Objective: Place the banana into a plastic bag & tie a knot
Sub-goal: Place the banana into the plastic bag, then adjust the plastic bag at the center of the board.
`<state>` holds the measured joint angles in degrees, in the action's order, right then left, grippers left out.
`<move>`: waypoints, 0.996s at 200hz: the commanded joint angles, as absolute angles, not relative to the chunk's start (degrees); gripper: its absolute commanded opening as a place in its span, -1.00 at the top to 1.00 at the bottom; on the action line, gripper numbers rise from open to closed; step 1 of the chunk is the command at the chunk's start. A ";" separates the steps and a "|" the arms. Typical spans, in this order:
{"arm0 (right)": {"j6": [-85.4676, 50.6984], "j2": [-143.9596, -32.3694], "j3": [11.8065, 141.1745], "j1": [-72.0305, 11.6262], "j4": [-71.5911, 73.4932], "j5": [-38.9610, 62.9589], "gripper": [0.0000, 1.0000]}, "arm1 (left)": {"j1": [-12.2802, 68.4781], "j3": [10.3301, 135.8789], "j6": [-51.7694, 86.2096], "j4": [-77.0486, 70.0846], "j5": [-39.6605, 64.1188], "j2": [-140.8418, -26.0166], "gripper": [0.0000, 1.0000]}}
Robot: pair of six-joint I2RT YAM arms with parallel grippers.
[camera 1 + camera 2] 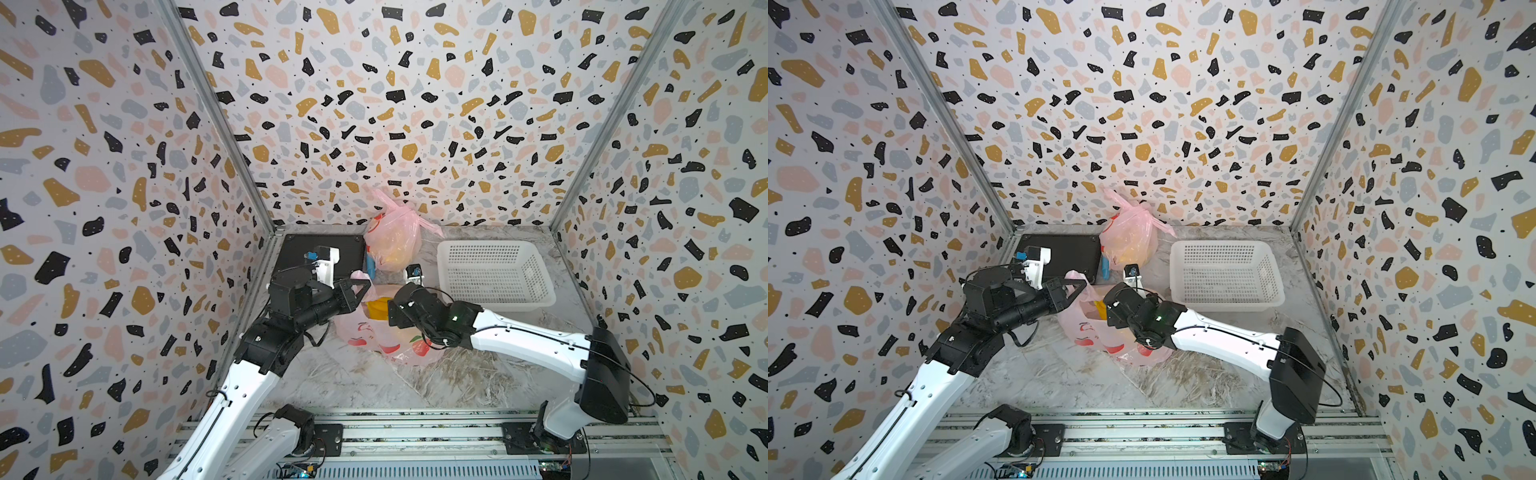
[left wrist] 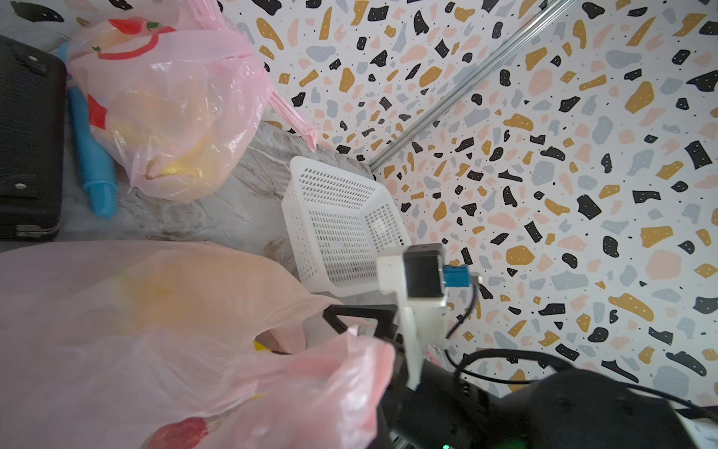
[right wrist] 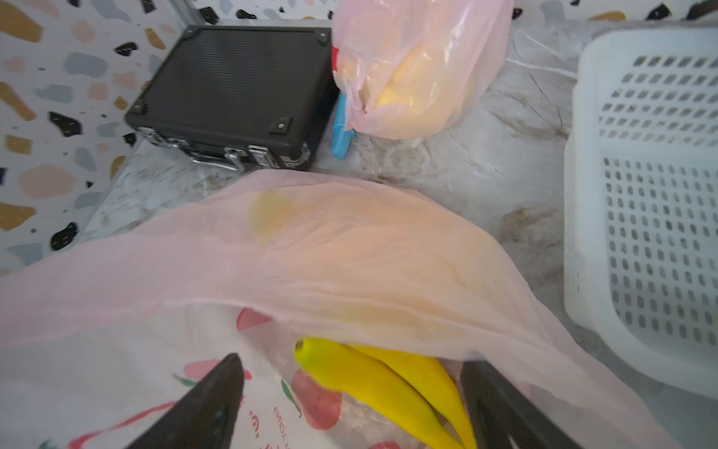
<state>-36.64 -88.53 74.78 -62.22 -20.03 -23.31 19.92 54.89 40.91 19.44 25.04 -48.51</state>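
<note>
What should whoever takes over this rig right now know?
Grippers: the left gripper is shut on the plastic bag at its rim, holding the mouth up. The right gripper is open, jaws either side of the banana, not gripping it.
Things: the banana lies inside the bag's mouth, mid-table. A knotted bag sits at the back beside the white basket.
Done: banana in bag.
Left: back the right gripper out, gather the handles, tie the knot.

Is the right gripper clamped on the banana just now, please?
No: the right gripper has its fingers wide apart, with the banana lying free between them inside the pink bag.
</note>
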 commanded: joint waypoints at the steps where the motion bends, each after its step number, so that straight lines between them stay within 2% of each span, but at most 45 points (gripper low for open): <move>1: -22.43 -80.81 74.84 -61.71 -18.10 -15.57 -0.86 | 19.62 54.49 38.79 19.89 21.37 -47.81 1.00; 32: -13.92 -72.24 69.75 -59.64 -18.90 -7.09 -0.92 | 19.60 55.27 37.21 22.15 17.43 -48.34 1.00; 68: -10.77 -61.15 59.68 -51.31 -17.14 -0.13 -0.99 | 19.46 56.05 35.25 24.18 12.49 -50.14 1.00; 115: -9.54 -49.20 46.29 -45.98 -6.74 7.77 -0.99 | 18.61 57.98 33.81 24.35 10.72 -54.41 1.00; 158: -6.53 -44.08 35.47 -45.62 7.65 9.24 -0.99 | 16.56 59.75 33.01 24.18 11.29 -58.01 1.00; 199: -1.29 -45.95 28.39 -45.44 20.86 7.79 -0.99 | 14.32 61.81 32.15 24.51 12.30 -61.21 1.00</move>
<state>-5.78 -44.93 30.48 -45.69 8.97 7.90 15.57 59.16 33.69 25.69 11.60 -59.99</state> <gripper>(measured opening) 0.994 0.047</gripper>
